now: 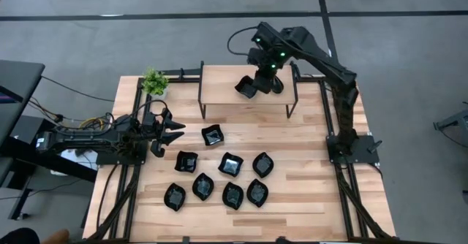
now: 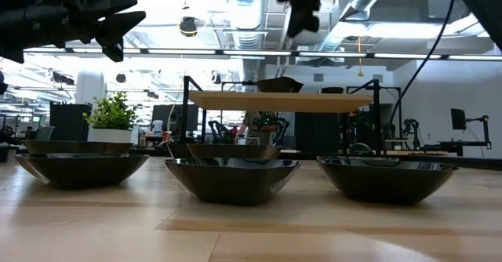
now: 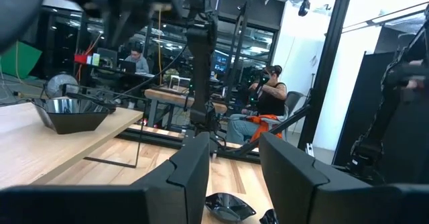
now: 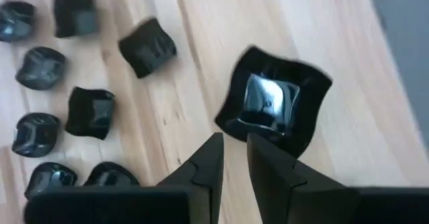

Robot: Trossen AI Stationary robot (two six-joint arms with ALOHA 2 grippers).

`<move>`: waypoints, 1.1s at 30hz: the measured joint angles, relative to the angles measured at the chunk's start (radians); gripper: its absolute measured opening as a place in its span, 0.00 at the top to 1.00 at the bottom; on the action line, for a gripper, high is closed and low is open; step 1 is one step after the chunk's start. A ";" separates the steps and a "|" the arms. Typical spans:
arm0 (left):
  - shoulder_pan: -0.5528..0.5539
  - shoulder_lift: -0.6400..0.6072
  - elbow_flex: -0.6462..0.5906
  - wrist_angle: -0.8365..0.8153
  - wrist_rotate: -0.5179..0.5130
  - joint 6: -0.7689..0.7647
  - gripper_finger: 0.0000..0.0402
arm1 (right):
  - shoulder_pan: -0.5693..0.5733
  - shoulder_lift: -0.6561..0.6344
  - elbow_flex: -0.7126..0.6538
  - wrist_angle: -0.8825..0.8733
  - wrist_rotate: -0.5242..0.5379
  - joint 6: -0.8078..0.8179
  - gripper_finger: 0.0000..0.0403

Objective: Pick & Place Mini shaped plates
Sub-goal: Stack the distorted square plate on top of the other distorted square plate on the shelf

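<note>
Several glossy black mini plates (image 1: 230,164) lie in a loose group on the wooden table, resting on their bases; one wavy-edged square one (image 1: 212,134) sits nearest the shelf. Another wavy square plate (image 4: 275,103) rests on the raised wooden shelf (image 1: 219,83), near its middle (image 2: 278,84). My right gripper (image 4: 233,143) hovers above the shelf just beside that plate, its fingers a narrow gap apart and holding nothing. My left gripper (image 1: 172,131) hangs open over the table's left part, left of the plates.
A small green plant (image 1: 153,81) stands at the table's far left corner beside the shelf. The shelf's black metal legs (image 1: 202,98) stand on the far half of the table. Bare wood lies right of the plate group (image 1: 307,171).
</note>
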 joint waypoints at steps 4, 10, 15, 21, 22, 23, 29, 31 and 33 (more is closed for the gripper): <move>0.000 0.000 0.000 0.000 0.000 0.000 0.67 | -0.003 -0.068 0.000 0.020 -0.043 0.018 0.84; 0.000 0.000 0.000 0.002 0.000 0.000 0.67 | 0.007 -0.122 0.000 0.065 -0.045 0.067 0.84; 0.000 0.000 0.000 0.007 0.000 -0.009 0.67 | 0.046 -0.115 -0.021 0.096 -0.044 0.083 0.84; -0.001 0.000 0.000 0.025 0.000 -0.027 0.67 | 0.083 -0.143 -0.258 0.295 -0.042 0.140 0.84; -0.001 0.000 0.000 0.027 0.000 -0.027 0.67 | 0.090 -0.155 -0.308 0.331 -0.041 0.152 0.84; -0.001 0.000 0.000 0.029 0.000 -0.028 0.67 | 0.097 -0.171 -0.356 0.369 -0.040 0.162 0.84; -0.003 0.000 0.000 0.029 0.000 -0.061 0.67 | 0.134 -0.314 -0.674 0.612 -0.039 0.261 0.84; -0.003 0.000 0.000 0.029 0.000 -0.069 0.67 | 0.146 -0.379 -0.776 0.699 -0.038 0.295 0.84; -0.003 0.000 0.009 0.013 0.000 -0.074 0.67 | 0.165 -0.437 -0.871 0.760 -0.026 0.328 0.84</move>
